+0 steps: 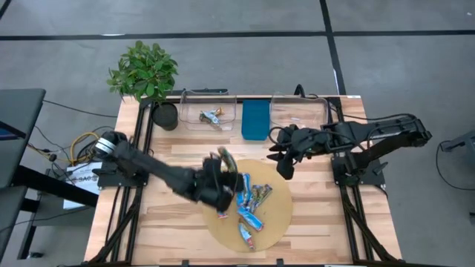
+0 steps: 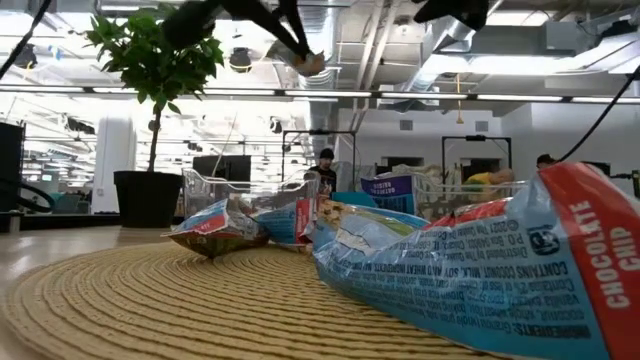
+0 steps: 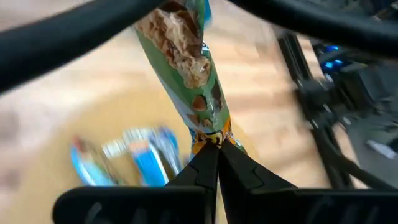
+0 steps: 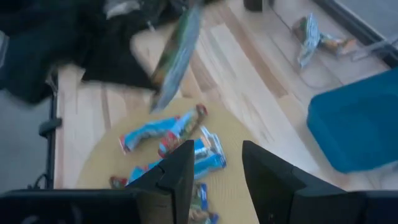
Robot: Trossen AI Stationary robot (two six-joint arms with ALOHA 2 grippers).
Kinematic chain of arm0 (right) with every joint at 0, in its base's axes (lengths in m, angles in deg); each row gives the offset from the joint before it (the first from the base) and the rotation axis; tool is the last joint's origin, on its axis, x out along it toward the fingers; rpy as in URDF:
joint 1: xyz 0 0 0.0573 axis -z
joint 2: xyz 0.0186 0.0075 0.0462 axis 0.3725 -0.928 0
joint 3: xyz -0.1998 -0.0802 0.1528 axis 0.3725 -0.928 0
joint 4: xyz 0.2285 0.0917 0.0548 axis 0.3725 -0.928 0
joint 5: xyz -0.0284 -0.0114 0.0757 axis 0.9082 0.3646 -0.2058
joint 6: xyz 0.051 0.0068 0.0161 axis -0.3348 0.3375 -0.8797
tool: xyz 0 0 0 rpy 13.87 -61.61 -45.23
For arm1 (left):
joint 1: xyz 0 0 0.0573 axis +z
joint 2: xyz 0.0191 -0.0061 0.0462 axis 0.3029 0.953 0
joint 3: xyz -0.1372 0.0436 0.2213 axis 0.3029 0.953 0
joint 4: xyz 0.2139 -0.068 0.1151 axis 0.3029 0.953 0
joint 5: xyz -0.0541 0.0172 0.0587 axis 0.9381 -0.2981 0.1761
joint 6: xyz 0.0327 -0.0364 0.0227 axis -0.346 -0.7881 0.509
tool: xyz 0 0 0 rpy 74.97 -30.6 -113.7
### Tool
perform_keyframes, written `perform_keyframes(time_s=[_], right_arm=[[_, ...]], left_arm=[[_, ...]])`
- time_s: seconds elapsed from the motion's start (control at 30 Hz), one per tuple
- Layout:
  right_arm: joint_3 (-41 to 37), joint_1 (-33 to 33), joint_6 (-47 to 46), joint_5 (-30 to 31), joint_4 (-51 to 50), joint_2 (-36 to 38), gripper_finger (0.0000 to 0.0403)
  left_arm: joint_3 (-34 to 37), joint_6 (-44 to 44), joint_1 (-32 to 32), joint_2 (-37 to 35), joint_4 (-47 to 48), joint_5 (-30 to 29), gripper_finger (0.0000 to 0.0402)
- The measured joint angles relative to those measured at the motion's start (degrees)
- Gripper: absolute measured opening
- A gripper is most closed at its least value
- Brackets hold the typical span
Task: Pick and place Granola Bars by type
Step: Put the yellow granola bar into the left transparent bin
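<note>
While the heap of blue-wrapped granola bars point(image 1: 250, 206) lies on the round woven mat point(image 1: 276, 222) at the near edge of the desk point(image 1: 319, 222), the left gripper point(image 1: 220, 165) hangs above the mat's far left rim with its fingers pinched shut on one end of a green granola bar point(image 3: 189, 68). That bar has a green wrapper printed with oats and nuts, and it sticks out from the closed fingertips, clear of the mat and touching nothing else. In the low view it shows only as a small shape high over the mat, under the dark arm.

On the mat the blue bars lie loosely piled, some overlapping, some with red or orange ends; the nearest one in the low view reads "chocolate chip" on its red end point(image 2: 600, 250). A greenish-tan wrapper point(image 1: 261, 194) lies among them toward the mat's far right.

Farther back, the right gripper point(image 1: 285, 167) hovers over the desk just beyond the mat's far right rim, its fingers standing apart with nothing between them.

Along the far edge of the desk stand two clear bins with a blue lid or tray point(image 1: 254, 119) between them. The left bin point(image 1: 208, 111) holds something light blue and orange point(image 1: 211, 116); the right bin point(image 1: 298, 111) is partly hidden by the right arm. A potted plant point(image 1: 145, 74) sits at the far left corner.
</note>
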Motion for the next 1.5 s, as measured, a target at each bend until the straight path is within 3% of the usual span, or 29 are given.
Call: perform_keyframes(time_s=[0.3, 0.63, 0.73, 0.87, 0.97, 1.17, 1.37, 1.5], right_arm=[[0.0, 0.0, 0.0, 0.0, 2.2, -0.6, 0.0126], [0.0, 1.6, 0.0, 0.5, 4.1, -0.6, 0.0126], [0.0, 2.6, 0.0, 5.8, 2.0, -0.6, 0.0126], [0.0, 3.6, 0.1, 19.4, 0.0, -0.6, 0.0126], [0.0, 4.9, 0.1, 24.5, -0.1, -0.6, 0.0126], [0.0, 7.3, 0.1, 25.1, -0.1, -0.6, 0.0126], [0.0, 7.9, 0.1, 25.4, -0.1, -0.6, 0.0126], [0.0, 7.7, 0.1, 25.5, -0.1, -0.6, 0.0126]], left_arm=[[0.0, 18.1, 17.7, -7.2, 6.0, 2.8, 0.0000], [0.0, 47.4, 41.7, -9.9, 2.4, 26.2, 0.0000], [0.0, 54.1, 46.1, -9.9, 2.7, 32.1, 0.0000], [0.0, 58.8, 50.8, -9.9, 3.2, 38.7, 0.0000], [0.0, 61.1, 53.6, -9.0, 4.8, 42.2, 0.0000], [0.0, 65.6, 57.2, -6.3, 8.8, 47.8, 0.0000], [0.0, 69.2, 57.2, -4.7, 8.8, 44.2, 0.0005], [0.0, 70.0, 57.1, -4.2, 7.5, 43.5, 0.0043]])
